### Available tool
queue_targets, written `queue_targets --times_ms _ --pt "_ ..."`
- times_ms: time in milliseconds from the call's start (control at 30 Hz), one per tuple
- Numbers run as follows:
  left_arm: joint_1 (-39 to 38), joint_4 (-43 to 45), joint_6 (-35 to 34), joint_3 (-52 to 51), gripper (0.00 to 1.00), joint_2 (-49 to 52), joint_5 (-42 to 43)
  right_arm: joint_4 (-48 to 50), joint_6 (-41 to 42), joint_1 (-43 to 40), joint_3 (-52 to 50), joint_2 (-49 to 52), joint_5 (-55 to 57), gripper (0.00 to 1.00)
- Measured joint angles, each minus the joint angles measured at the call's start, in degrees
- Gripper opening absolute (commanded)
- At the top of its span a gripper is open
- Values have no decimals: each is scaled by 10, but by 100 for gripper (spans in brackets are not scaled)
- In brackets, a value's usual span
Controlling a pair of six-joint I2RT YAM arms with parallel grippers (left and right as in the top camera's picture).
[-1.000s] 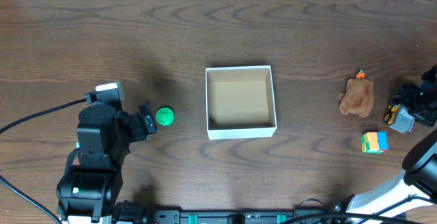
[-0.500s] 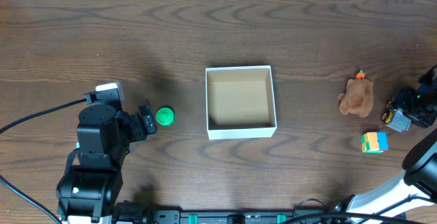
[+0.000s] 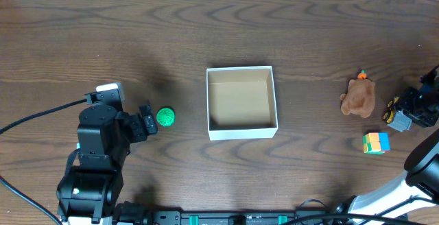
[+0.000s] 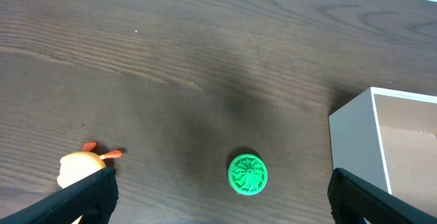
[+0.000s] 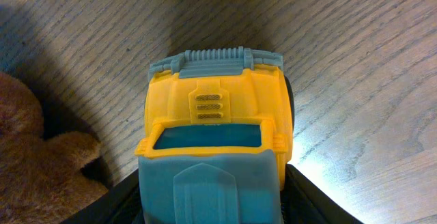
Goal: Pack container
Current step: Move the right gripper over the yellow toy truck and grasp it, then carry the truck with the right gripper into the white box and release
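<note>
Sitting right of left gripper: container

The box I am to pack sits flat on its base near the middle of the dark wooden table, with its open top facing up. It is square and shallow, with thin white cardboard walls and a tan-brown inside. From overhead its floor lies in plain sight, a little shaded along the left and near walls. Its sides run in line with the table's edges. My left wrist view catches only one white corner and a strip of the tan lining.
</note>
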Motion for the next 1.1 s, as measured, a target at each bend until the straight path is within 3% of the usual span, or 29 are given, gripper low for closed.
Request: queue_targets --times_ms 67,200,267,500,733,933,1100 --pt "0 0 0 0 98 0 0 0 0 0 0 0 0 37" --pt "0 0 0 0 98 0 0 0 0 0 0 0 -1 8" --pt "0 0 0 0 98 0 0 0 0 0 0 0 -1 2" --pt "0 0 0 0 98 0 0 -59 10 1 21 0 -12 1" --pt "0 0 0 0 98 0 0 -182 17 53 132 -17 -27 1" --pt "0 0 0 0 98 0 0 -190 19 194 192 -141 -33 1" --pt "0 0 0 0 98 0 0 -187 63 369 211 -255 -40 1"
